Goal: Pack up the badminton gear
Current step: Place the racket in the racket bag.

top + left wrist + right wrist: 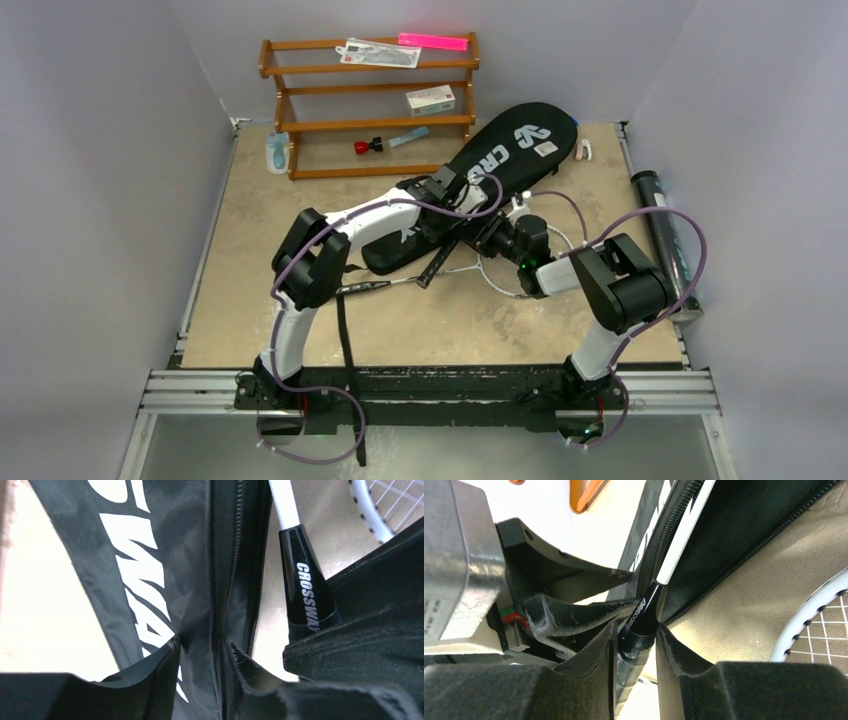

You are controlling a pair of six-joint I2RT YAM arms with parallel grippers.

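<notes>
A long black bag lettered CROSSWAY lies diagonally across the table. My left gripper sits at its open zipper edge. Its fingers press a fold of the bag from both sides. My right gripper is shut on the black handle of a racket. That racket's white shaft runs into the bag's opening, and its head is hidden inside. A second silver-framed racket lies flat on the table beside the right gripper. A dark tube lies along the right edge.
A brown wooden rack stands at the back, holding a white box and a pink strip. Small items lie near it at the back left. A black strap trails toward the front rail.
</notes>
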